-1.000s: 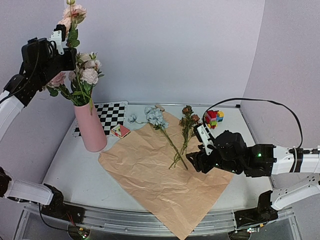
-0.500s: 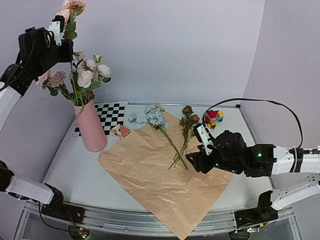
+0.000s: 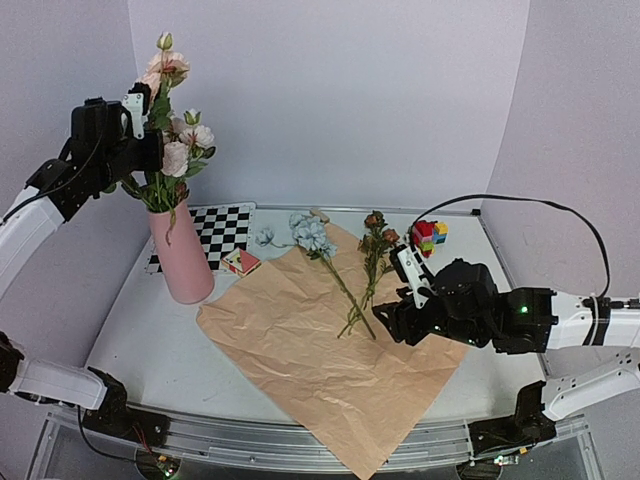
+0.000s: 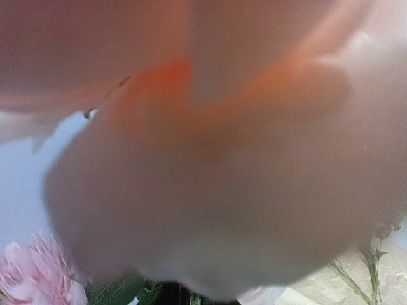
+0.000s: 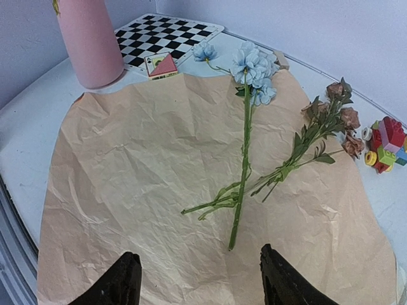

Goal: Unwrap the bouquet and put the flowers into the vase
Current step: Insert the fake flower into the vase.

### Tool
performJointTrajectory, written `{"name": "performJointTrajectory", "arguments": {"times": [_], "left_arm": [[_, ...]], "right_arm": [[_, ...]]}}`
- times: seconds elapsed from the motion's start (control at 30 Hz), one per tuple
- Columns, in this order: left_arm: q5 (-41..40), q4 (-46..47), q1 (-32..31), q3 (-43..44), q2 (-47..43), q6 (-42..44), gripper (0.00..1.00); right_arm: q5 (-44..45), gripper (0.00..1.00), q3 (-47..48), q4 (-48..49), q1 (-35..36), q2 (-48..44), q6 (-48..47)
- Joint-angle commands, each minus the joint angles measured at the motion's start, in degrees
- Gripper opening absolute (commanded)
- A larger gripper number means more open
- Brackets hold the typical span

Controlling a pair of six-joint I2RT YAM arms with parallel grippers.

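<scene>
The left pincer (image 3: 140, 108), clenched on a peach-pink flower (image 3: 166, 68), has come down, feeding its stem into the vase (image 3: 182, 255). The right pincer (image 5: 200, 276) hangs released above the blue flower (image 5: 253, 67), waiting on the paper (image 5: 127, 178).

Bare paper (image 5: 146, 190) open before right end effector (image 5: 198, 259), blue stem (image 5: 244, 159) and rust stem (image 5: 289, 168) ahead, vase (image 3: 182, 258) mouth crowded with blooms (image 3: 178, 152)
</scene>
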Motion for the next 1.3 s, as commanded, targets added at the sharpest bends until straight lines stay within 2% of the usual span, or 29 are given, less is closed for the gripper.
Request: {"name": "performJointTrajectory", "arguments": {"times": [0.0, 0.5, 0.97, 1.13, 1.27], "left_arm": [[-0.54, 5.38, 0.03, -4.49, -5.32, -3.57, 0.00], [-8.91, 6.23, 0.00, -14.81, -10.82, -9.07, 0.03], [-7.56, 7.14, 0.04, -21.81, -10.46, -12.16, 0.04], [-7.56, 7.74, 0.03, -21.37, -8.89, -12.24, 0.11], [-5.79, 7.70, 0.03, -21.16, -8.51, -13.59, 0.24]], "right_arm": [[0.72, 0.65, 0.09, 1.11, 0.22, -1.66, 0.57], [0.02, 0.65, -0.10, 1.04, 0.23, -2.66, 1.18], [-0.20, 0.65, -0.61, 0.42, 0.19, -4.33, 1.78], [-0.21, 0.65, -0.67, 0.27, 0.21, -4.72, 1.80], [-0.07, 0.65, -0.59, 0.18, 0.23, -4.90, 1.85]]}}
